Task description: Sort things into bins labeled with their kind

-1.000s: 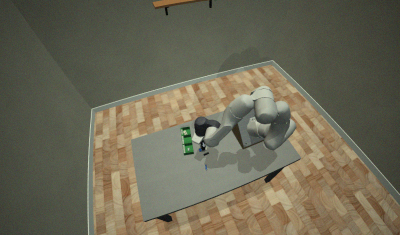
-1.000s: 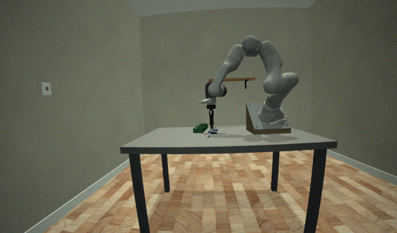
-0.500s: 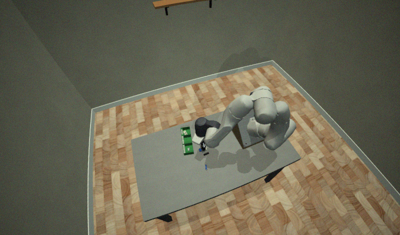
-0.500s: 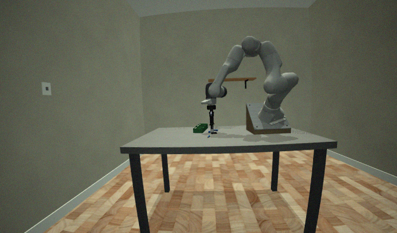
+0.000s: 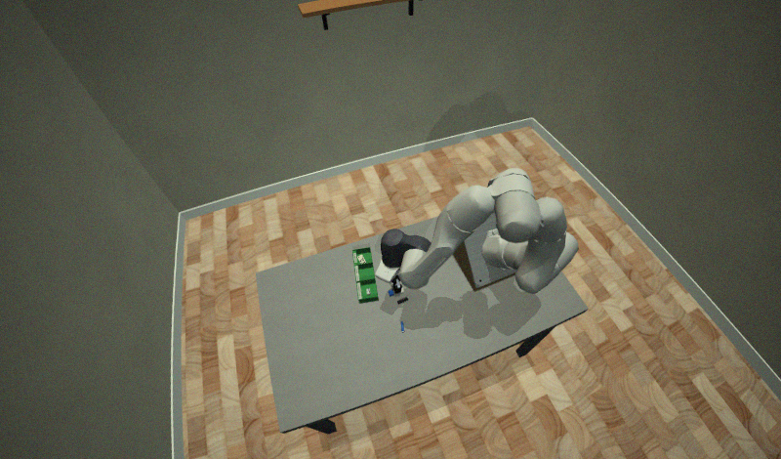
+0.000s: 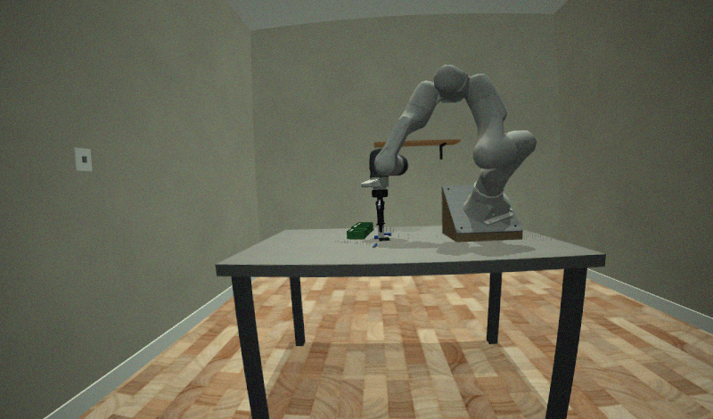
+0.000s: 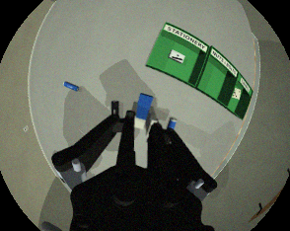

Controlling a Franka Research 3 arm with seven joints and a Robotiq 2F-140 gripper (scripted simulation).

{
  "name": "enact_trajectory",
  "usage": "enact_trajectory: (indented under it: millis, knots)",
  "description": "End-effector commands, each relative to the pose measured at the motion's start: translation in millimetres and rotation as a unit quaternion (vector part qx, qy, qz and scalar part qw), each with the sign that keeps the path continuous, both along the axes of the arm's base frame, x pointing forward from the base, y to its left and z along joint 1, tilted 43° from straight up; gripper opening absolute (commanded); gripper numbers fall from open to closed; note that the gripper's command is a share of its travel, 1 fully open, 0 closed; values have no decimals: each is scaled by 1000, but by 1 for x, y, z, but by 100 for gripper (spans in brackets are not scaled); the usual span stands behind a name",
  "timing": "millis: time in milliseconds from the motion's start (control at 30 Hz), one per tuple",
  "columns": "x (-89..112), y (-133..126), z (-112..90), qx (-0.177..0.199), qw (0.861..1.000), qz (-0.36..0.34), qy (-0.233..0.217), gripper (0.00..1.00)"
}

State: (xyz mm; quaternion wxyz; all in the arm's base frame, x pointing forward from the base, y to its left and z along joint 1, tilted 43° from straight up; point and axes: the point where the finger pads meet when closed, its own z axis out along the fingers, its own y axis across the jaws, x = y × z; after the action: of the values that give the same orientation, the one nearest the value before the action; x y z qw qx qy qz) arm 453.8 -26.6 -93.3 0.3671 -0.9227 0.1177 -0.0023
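Observation:
My gripper [image 7: 141, 110] is down at the table top, just right of the row of green labelled bins [image 7: 202, 70]. Its fingers are shut on a small blue and white thing [image 7: 144, 107] that stands between the fingertips. In the overhead view the gripper [image 5: 394, 289] is beside the near end of the bins [image 5: 365, 274]. A small blue thing [image 7: 173, 122] lies just right of the fingers and a small dark thing [image 5: 402, 300] lies close by. Another blue thing [image 5: 401, 326] lies further out on the table; it also shows in the wrist view [image 7: 72, 86].
The bin nearest the wrist camera is labelled STATIONERY; the other labels are hard to read. The arm's base block [image 5: 481, 265] stands at the table's far right. The bins also show in the front view [image 6: 359, 230].

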Motion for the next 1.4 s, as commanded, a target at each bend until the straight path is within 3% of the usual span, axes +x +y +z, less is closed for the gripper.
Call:
enact_trajectory:
  millis: [0, 800, 1367]
  knots:
    - [0, -1, 0, 0, 1000, -3, 1, 11]
    - [0, -1, 0, 0, 1000, -3, 1, 11]
    - [-4, -35, 37, 0, 1000, -3, 1, 11]
